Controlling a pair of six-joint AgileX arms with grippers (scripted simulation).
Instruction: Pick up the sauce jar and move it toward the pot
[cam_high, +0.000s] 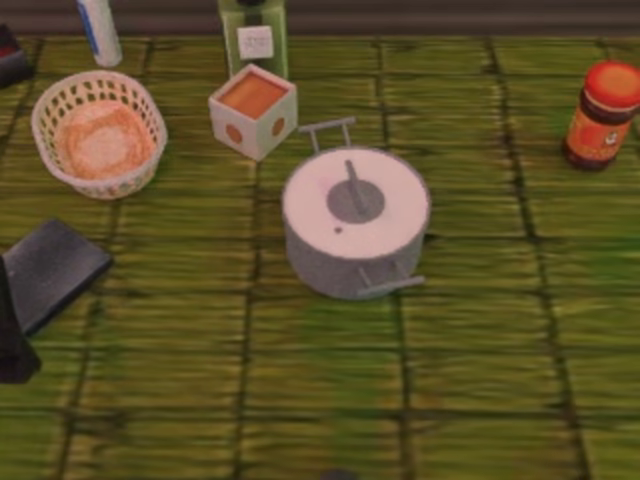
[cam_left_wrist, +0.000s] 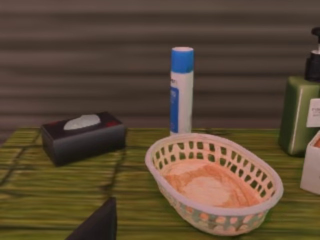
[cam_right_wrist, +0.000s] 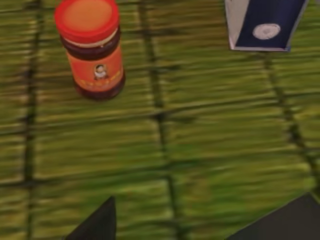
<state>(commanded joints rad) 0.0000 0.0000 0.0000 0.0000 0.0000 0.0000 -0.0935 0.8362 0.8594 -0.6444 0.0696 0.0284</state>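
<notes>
Sauce jar (cam_high: 602, 115) upright at table's right edge, well apart from pot (cam_high: 355, 222), untouched; right gripper (cam_right_wrist: 200, 225) facing jar, presumably lining up; finger state unreadable; left arm parked left.

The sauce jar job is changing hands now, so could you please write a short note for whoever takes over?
Left arm: parked at the table's left edge, its gripper holding nothing.
Right arm: out of the top view; its wrist camera looks down on the sauce jar, fingers well short of it, nothing held.
Sauce jar: upright on the mat at the far right edge.
Pot: mid-table, lid on.
Done: nothing yet.
Left: grasp the jar, lift it, carry it towards the pot.
</notes>
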